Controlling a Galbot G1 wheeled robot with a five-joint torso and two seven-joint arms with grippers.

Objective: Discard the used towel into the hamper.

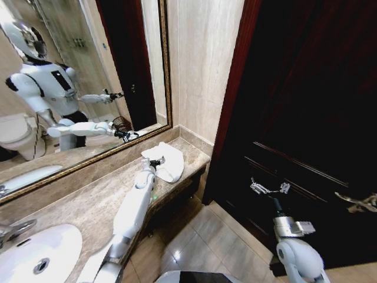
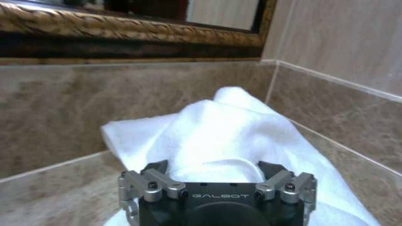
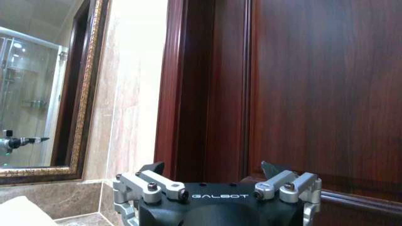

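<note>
While apart astride the towel [image 2: 220,132], left pincer [image 2: 213,165]; towel lengthwise toward the mirror [image 2: 220,9]; right pincer [image 3: 213,165] likewise apart.

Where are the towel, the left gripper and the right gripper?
towel [image 1: 168,158]: head view, middle of the white cloth on the counter's far end.
left gripper [image 1: 155,163]: head view, fingertips at the towel's near edge.
right gripper [image 1: 270,189]: head view, between its fingertips, before the dark door.

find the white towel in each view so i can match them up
Head view: crumpled white cloth towel at the far corner of the beige stone counter, at the left gripper.
Left wrist view: towel just ahead of the gripper.
Right wrist view: pale corner, probably the towel.
Shared landmark: gold-framed mirror.
</note>
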